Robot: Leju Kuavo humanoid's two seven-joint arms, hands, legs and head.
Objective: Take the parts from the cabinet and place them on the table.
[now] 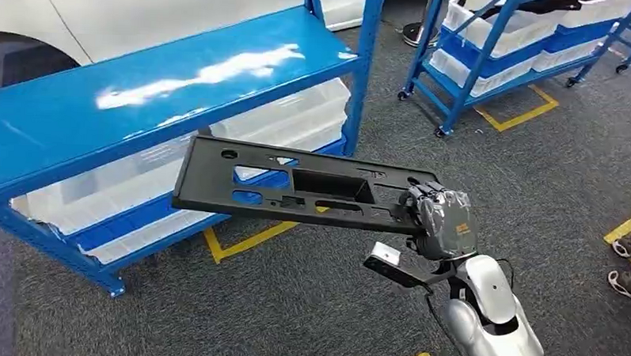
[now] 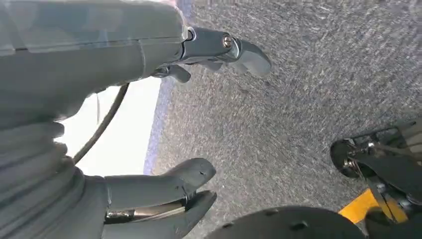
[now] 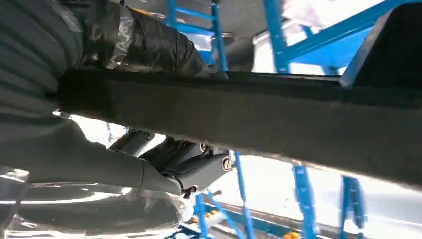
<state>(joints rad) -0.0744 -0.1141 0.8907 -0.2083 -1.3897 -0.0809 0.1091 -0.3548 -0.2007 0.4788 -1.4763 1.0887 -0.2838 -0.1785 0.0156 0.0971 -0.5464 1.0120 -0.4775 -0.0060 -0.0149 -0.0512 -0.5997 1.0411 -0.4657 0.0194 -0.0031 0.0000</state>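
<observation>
Right hand (image 1: 441, 222) grips, arm raised; left hand (image 2: 149, 124) apparently hangs open.

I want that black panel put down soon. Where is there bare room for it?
The top of the blue rack is bare, just beyond the black panel held by the right hand. Its lower shelf is packed with white bins. Grey carpet lies open in front.

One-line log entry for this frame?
right hand: holds black part by one end, in air beside blue rack | left hand: holds nothing, fingers apart, over carpet | part not yet placed
</observation>
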